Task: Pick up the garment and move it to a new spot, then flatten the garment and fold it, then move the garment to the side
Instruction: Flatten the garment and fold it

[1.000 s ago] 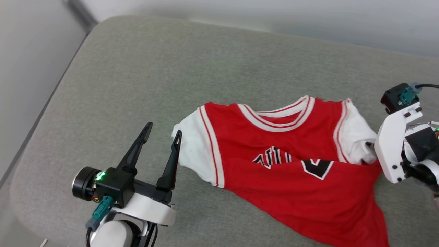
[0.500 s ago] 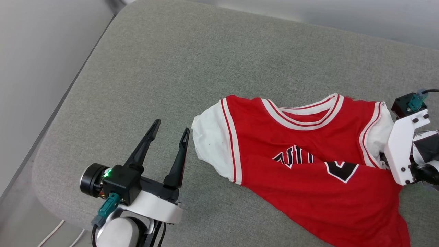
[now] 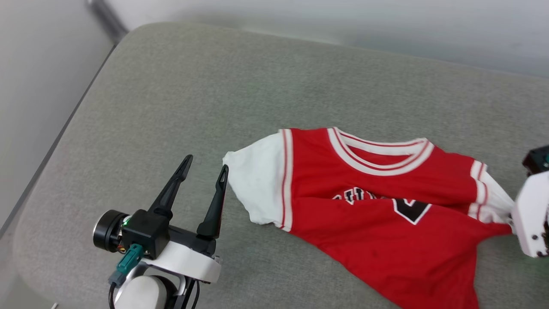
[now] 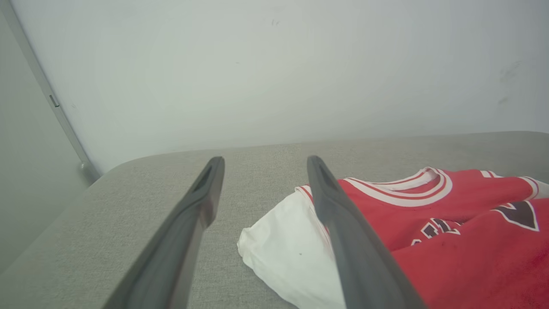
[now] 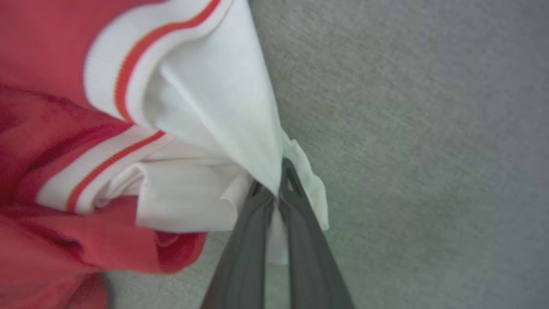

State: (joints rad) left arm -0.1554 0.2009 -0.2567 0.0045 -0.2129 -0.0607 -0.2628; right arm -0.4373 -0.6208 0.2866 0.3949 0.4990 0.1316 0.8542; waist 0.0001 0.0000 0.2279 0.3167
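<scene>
Loosely rumpled at the head view's lower right, the garment [image 3: 377,206] lies on a grey fabric cushion [image 3: 257,86], one white sleeve pinched in the closed right gripper [image 5: 275,185]. At lower left the left gripper [image 3: 206,163] gapes empty beside the other sleeve. A pale wall [image 4: 274,64] rises behind.

The bench [image 3: 300,77] is padded and covered in grey-green woven cloth, with a rounded corner at its far left. On it lies one garment [image 3: 364,223], a red jersey with white short sleeves and striped trim, spread over the right part with its collar toward the far edge. A crease runs across the black print and hides part of it. The left sleeve rests flat on the cloth. The right sleeve is bunched and perhaps lifted off it.
</scene>
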